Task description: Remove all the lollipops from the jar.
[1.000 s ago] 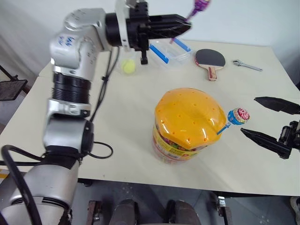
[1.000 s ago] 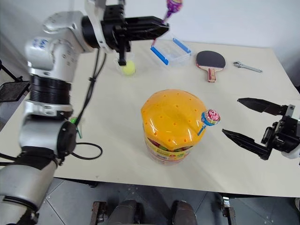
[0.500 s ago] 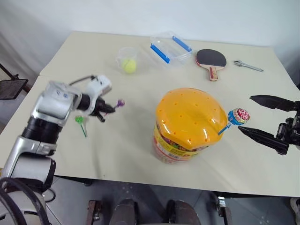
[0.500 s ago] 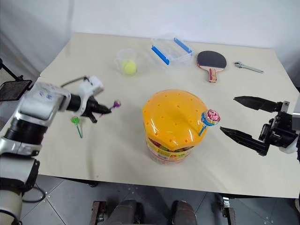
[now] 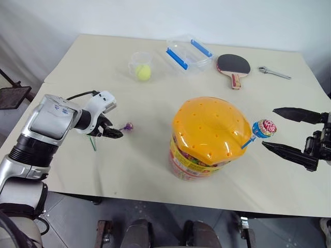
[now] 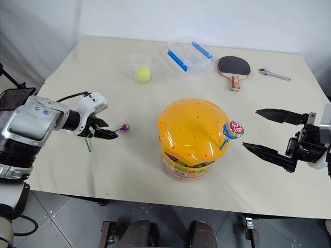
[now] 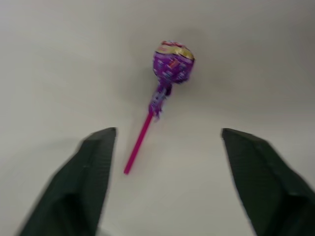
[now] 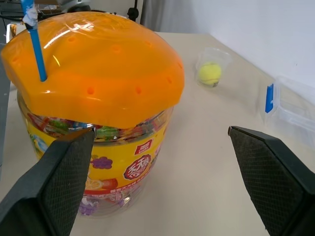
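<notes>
Purple-wrapped round lollipop on a thin pink stick (image 7: 167, 93) lies on the smooth table (image 5: 155, 155), between the left gripper's (image 7: 165, 182) spread black fingers. One blue-stick lollipop (image 5: 261, 130) stands in the big clear plastic jar's bumpy orange lid (image 5: 209, 129); the right gripper (image 5: 289, 132) is wide apart beside it.

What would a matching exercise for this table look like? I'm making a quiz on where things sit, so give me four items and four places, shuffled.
Items:
1. purple-wrapped lollipop with a pink stick
2. blue-and-pink wrapped lollipop with a blue stick
3. yellow-green ball
4. red-handled black table tennis paddle

Places:
A. inside the small clear plastic cup
B. stuck in a hole of the orange domed lid
C. lying on the table in front of the open left fingers
D. flat on the table between the clear blue-clipped box and the metal wrench

Pairs: 1-C, 2-B, 3-A, 4-D
</notes>
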`<control>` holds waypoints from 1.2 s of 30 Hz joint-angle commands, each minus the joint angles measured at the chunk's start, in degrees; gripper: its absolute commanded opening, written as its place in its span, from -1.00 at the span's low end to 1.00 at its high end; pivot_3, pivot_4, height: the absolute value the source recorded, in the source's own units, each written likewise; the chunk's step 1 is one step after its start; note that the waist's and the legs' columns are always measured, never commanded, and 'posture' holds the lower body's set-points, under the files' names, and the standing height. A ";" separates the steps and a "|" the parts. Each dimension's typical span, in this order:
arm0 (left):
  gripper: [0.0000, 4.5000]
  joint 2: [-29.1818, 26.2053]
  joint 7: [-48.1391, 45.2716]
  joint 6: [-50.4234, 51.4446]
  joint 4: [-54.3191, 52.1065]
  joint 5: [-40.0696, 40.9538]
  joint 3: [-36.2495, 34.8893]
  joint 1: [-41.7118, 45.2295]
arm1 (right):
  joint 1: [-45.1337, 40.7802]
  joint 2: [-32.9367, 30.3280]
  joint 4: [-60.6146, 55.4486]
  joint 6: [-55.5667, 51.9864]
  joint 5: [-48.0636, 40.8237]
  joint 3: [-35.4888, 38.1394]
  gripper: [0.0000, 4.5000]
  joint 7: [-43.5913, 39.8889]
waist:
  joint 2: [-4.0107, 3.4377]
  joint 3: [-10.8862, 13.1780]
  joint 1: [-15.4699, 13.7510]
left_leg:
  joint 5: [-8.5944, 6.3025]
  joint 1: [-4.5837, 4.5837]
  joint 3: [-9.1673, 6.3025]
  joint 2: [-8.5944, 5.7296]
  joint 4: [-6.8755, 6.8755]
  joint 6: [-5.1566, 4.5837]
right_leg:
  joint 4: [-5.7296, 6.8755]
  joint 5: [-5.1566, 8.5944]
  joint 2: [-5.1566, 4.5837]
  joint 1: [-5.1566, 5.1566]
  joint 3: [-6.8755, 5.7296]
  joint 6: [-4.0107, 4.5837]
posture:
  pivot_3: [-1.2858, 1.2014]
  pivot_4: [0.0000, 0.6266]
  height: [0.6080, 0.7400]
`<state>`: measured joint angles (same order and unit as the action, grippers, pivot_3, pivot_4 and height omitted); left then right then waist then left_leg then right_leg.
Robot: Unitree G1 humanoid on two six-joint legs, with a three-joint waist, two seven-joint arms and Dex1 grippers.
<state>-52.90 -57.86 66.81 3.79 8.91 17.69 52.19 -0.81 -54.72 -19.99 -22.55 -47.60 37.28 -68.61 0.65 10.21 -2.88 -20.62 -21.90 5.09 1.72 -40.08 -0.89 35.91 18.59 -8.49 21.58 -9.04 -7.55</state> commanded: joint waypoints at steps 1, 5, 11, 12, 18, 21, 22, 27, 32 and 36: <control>0.99 -2.65 -3.26 -0.40 -3.97 3.33 -4.24 2.24 | 1.21 -1.29 -1.38 -0.29 -0.26 4.13 1.00 -0.24 | 0.00 0.00 -0.07 | 0.00 0.00 0.00 0.00 0.00 0.00 | 0.00 0.00 0.00 0.00 0.00 0.00 | 0.03 -0.52 1.00; 0.99 -4.49 -5.81 -4.44 -4.19 5.69 -7.41 2.61 | 5.28 -1.37 -3.59 -1.88 -0.39 7.41 1.00 -0.33 | 0.00 0.00 -0.13 | 0.00 0.00 0.00 0.00 0.00 0.00 | 0.00 0.00 -0.01 0.00 0.01 0.00 | 0.03 -0.52 1.00; 0.99 0.52 -14.37 -25.46 -1.75 15.45 -20.62 -1.79 | 13.31 0.59 -12.01 -7.60 -5.39 14.23 1.00 2.17 | -0.02 -0.02 -0.09 | 0.00 0.02 0.01 0.02 0.01 0.00 | 0.01 0.00 -0.01 0.01 0.01 0.00 | 0.03 -0.52 1.00; 0.99 3.27 -16.63 -30.29 -0.65 18.29 -23.69 -2.40 | 14.18 1.14 -14.03 -8.51 -7.32 14.89 1.00 3.05 | -0.03 -0.02 -0.18 | 0.00 0.02 0.00 0.02 -0.01 0.01 | 0.02 0.00 0.00 0.01 0.00 0.00 | 0.03 -0.52 1.00; 0.99 11.22 -27.57 -44.04 5.15 26.04 -29.74 -4.30 | 14.74 2.32 -22.53 -10.55 -14.71 12.94 1.00 9.78 | -0.02 -0.02 0.16 | 0.00 0.02 0.00 0.01 -0.07 0.01 | 0.04 0.00 -0.01 -0.01 0.00 0.00 | 0.03 -0.52 1.00; 0.99 12.09 -31.22 -46.45 5.48 27.38 -29.59 -6.33 | 12.06 2.18 -24.82 -9.82 -16.29 8.58 1.00 13.39 | -0.03 -0.02 0.53 | 0.00 0.11 0.04 0.01 0.00 0.01 | 0.06 0.00 -0.01 -0.01 0.03 0.00 | 0.03 -0.52 1.00; 0.99 12.01 -31.94 -46.45 5.29 27.75 -29.29 -7.03 | 10.73 2.09 -24.96 -9.61 -16.30 6.82 1.00 14.67 | -0.02 -0.02 0.68 | 0.00 0.12 0.03 0.01 0.01 0.01 | 0.07 0.00 -0.01 -0.01 0.03 0.00 | 0.03 -0.52 1.00; 0.99 11.76 -31.22 -46.64 4.38 28.60 -28.20 -8.35 | 5.86 2.30 -24.75 -8.50 -16.06 0.76 1.00 17.51 | -0.02 -0.01 0.72 | -0.01 0.10 -0.03 -0.01 -0.01 0.01 | 0.07 0.00 -0.03 -0.03 0.02 0.00 | 0.03 -0.52 1.00; 1.00 11.85 -30.00 -46.62 3.14 29.28 -28.17 -9.10 | 1.35 2.91 -23.57 -7.82 -15.09 -2.71 0.44 20.96 | -0.02 -0.01 0.85 | -0.01 0.11 -0.03 -0.01 -0.01 0.01 | 0.07 0.00 -0.03 -0.05 0.01 0.00 | 0.03 -0.52 1.00; 1.00 11.63 -29.78 -46.52 2.47 30.02 -28.71 -9.80 | -0.10 2.10 -22.61 -7.42 -14.87 -3.32 -0.17 19.46 | -0.02 -0.02 0.95 | -0.01 0.11 -0.03 -0.01 0.00 0.01 | 0.06 0.00 -0.03 -0.05 0.01 0.00 | 0.03 -0.52 1.00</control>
<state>-40.57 -85.97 20.69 8.31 37.06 -10.09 42.40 0.11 -51.96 -42.66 -31.29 -62.08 33.47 -48.52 0.64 10.20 -1.93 -20.63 -21.80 5.06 1.71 -40.08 -0.88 35.97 18.59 -8.52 21.53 -9.03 -7.55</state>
